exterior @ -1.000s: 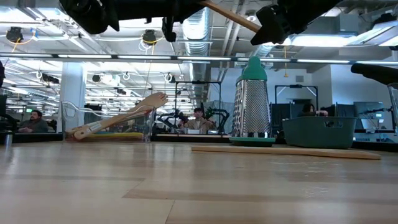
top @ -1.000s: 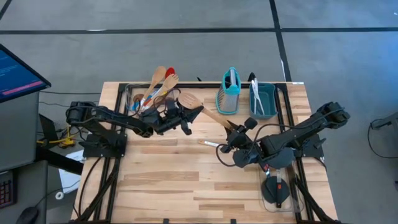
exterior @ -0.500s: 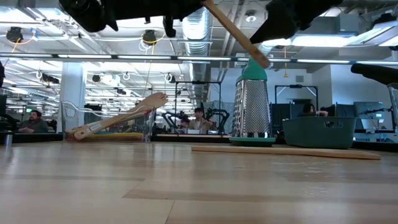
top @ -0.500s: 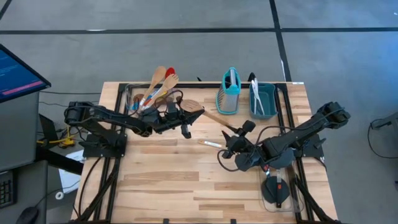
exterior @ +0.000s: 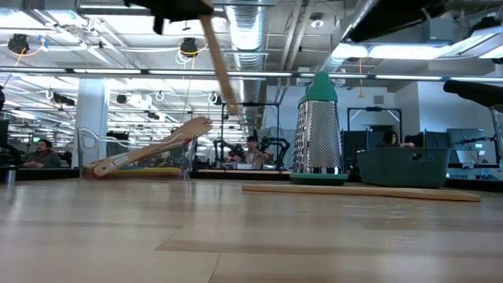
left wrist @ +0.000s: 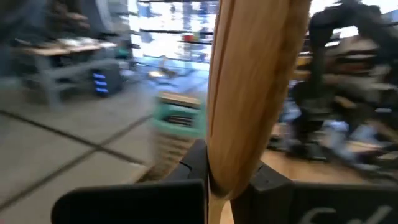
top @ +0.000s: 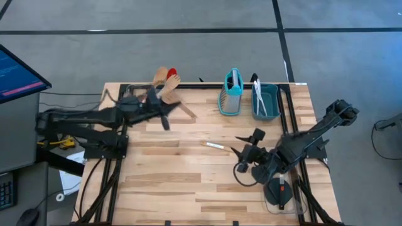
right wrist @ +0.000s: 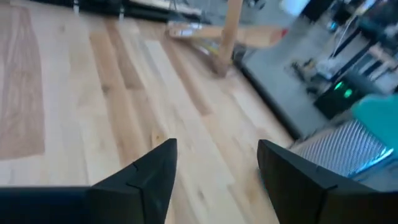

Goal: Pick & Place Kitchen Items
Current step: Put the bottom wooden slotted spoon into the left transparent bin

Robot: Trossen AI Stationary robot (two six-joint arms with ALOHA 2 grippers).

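The wooden spoon (top: 178, 107) hangs upper left of the high view, clamped in the left gripper (top: 152, 104), probably bound for the container (top: 130, 93) there. The right gripper (top: 245, 150), jaws spread and empty, hovers lower right over the tabletop (top: 176, 182).

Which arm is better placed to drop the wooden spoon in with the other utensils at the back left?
Left: its gripper is shut on the wooden spoon beside the utensil pile; the right gripper is open, empty, and far.

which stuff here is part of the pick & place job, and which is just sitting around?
Job items:
- wooden spoon gripped in the left claw
- utensil bundle at the table's back left
- teal box grater
- thin wooden utensil lying mid-table

Just lying about:
- teal bin
- utensils inside the bin
- monitor off the table's left
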